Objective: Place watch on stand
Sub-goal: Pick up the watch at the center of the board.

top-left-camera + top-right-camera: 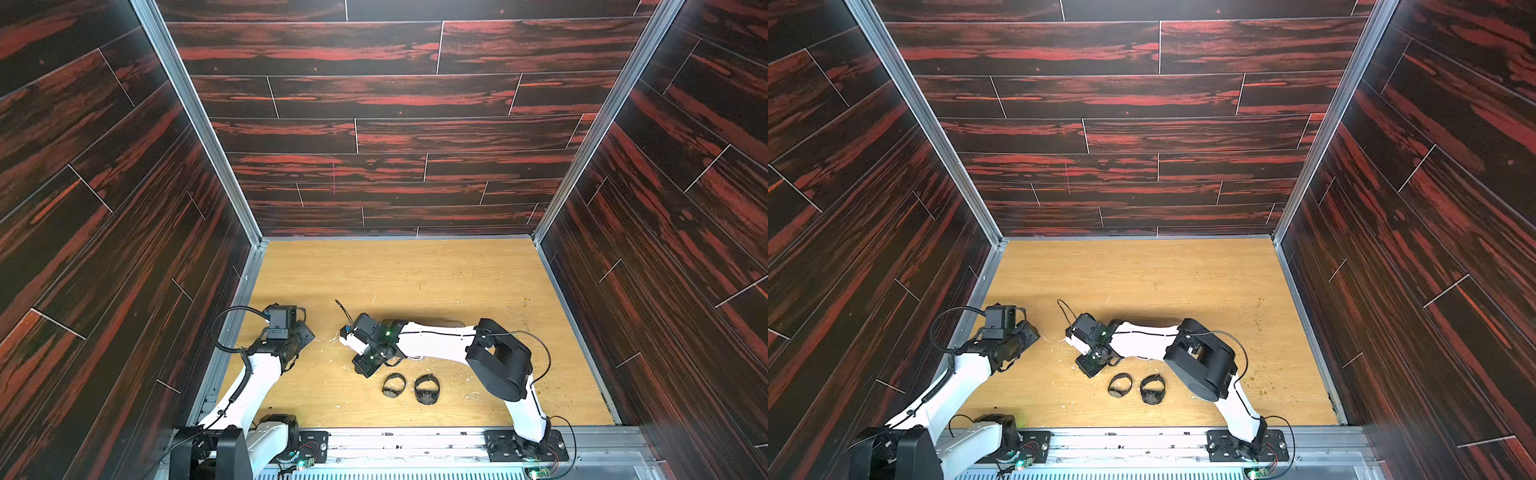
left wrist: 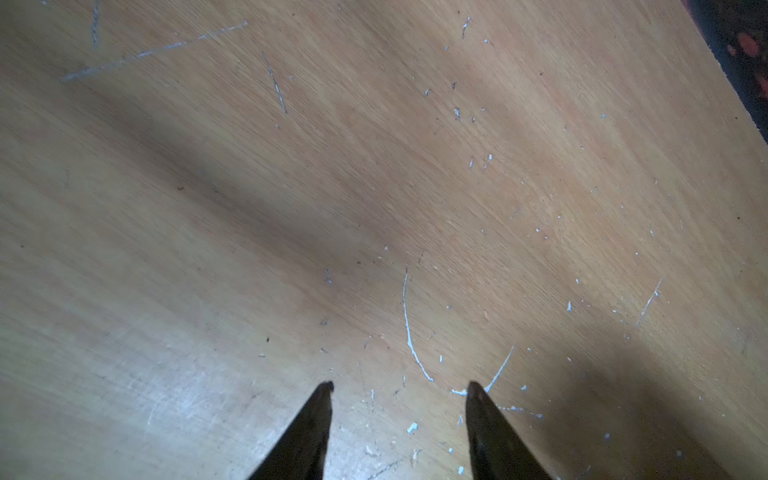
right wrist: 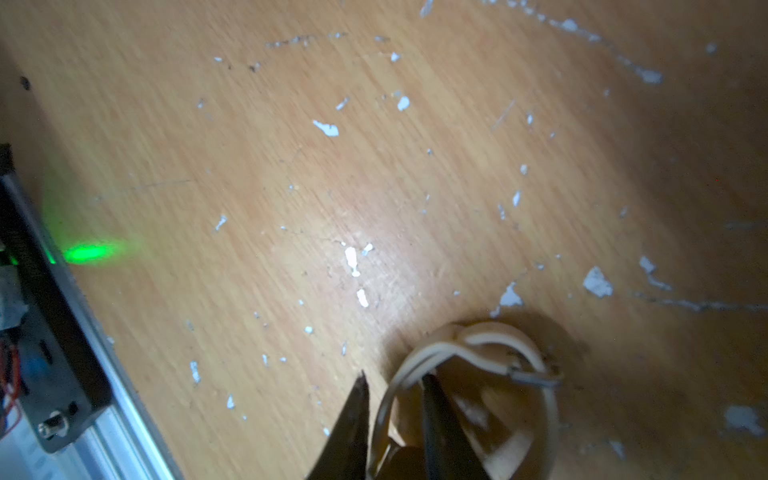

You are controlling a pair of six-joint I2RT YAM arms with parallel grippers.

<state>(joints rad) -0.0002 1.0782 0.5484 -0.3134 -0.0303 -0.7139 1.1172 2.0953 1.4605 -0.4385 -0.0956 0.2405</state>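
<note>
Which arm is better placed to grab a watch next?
The right: the right gripper straddles the strap of the pale watch; the left gripper hangs open over bare table, away from every watch.

On table (image 1: 415, 274), near front edge: watch (image 1: 393, 385), second watch (image 1: 427, 389) just beside at its 3 o'clock; stand (image 1: 445, 322) at their 12 o'clock, behind, partly under right arm (image 1: 436, 347).

Scratched light wooden tabletop (image 1: 415, 282) enclosed by dark red-streaked plank walls (image 1: 374, 95).

Wooden table (image 1: 415, 282), two black watches (image 1: 393, 385)
</note>
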